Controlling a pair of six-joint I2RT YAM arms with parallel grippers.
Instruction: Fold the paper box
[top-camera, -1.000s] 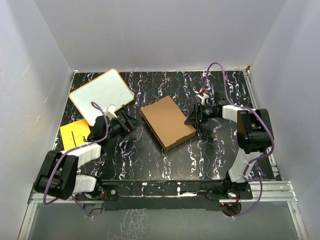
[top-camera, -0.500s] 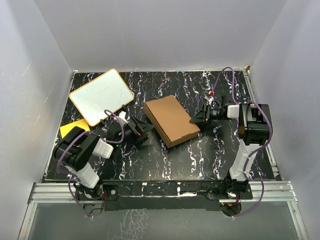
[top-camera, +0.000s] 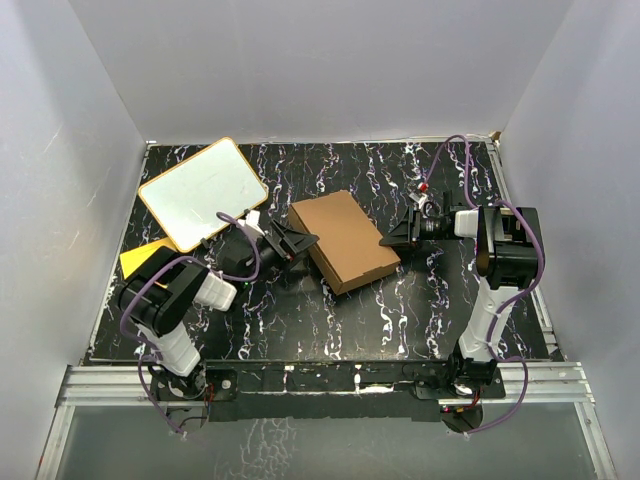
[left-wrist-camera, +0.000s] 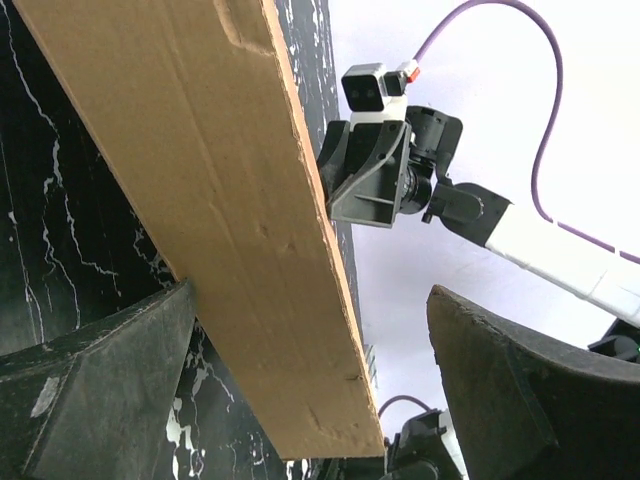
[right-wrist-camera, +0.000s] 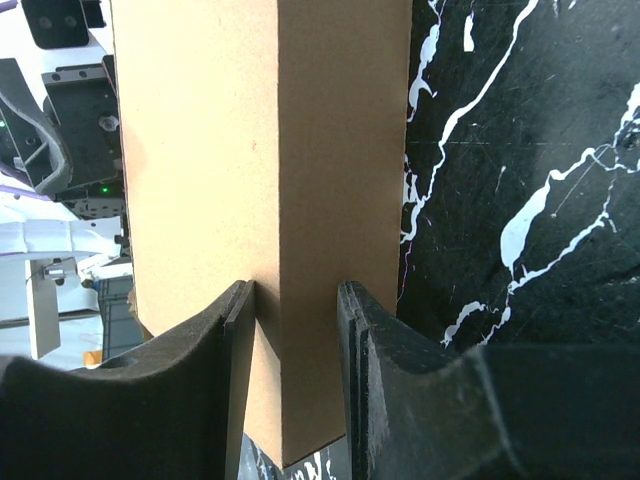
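While the shallow rectangular brown corrugated cardboard box is closed and tilted, its left side raised off the black, white-veined worktop, it sits directly between the two sets of jaws. The right gripper holds its jaws narrow, pinching the box's edge, with one dark finger on each side of the cardboard and both touching it. The left gripper holds its jaws wide. The box's long side wall runs between them, right against one finger and well apart from the other. Behind the left jaws lie a flat white board with an orange rim and a yellow sheet.
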